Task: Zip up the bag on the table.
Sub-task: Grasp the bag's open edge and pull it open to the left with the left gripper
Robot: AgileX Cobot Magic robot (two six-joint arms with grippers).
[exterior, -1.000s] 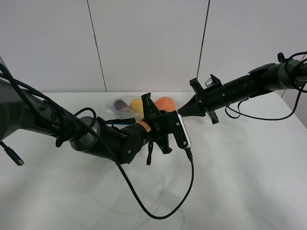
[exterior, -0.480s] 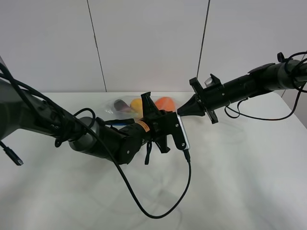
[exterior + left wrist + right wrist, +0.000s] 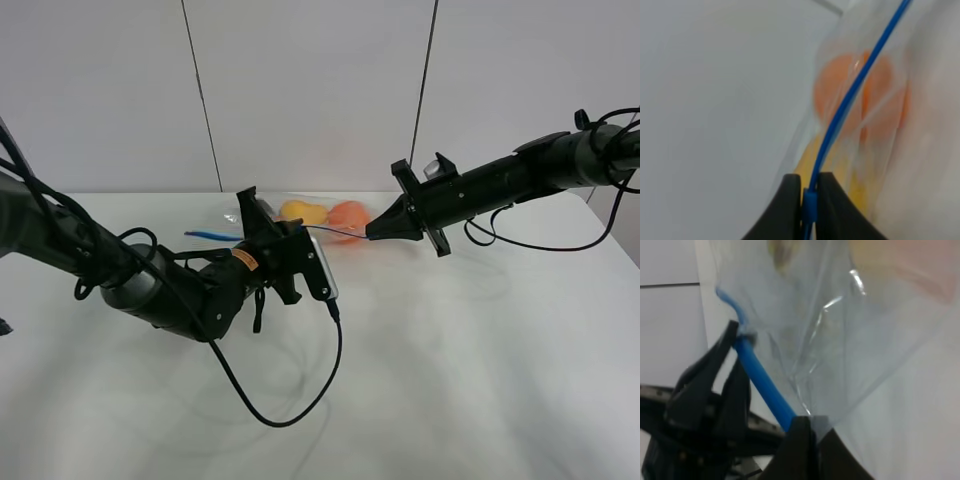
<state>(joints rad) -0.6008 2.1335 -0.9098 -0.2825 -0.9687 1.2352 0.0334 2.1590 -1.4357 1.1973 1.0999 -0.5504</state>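
The left gripper (image 3: 809,194) pinches the zip (image 3: 850,95) while the right gripper (image 3: 810,424) clamps the bag's (image 3: 840,325) 3 o'clock end; pulled taut, either could slip.

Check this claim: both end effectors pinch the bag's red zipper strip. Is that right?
No. The zipper strip on the bag is blue, not red; the left wrist view shows it. The left end effector and right end effector do pinch it.
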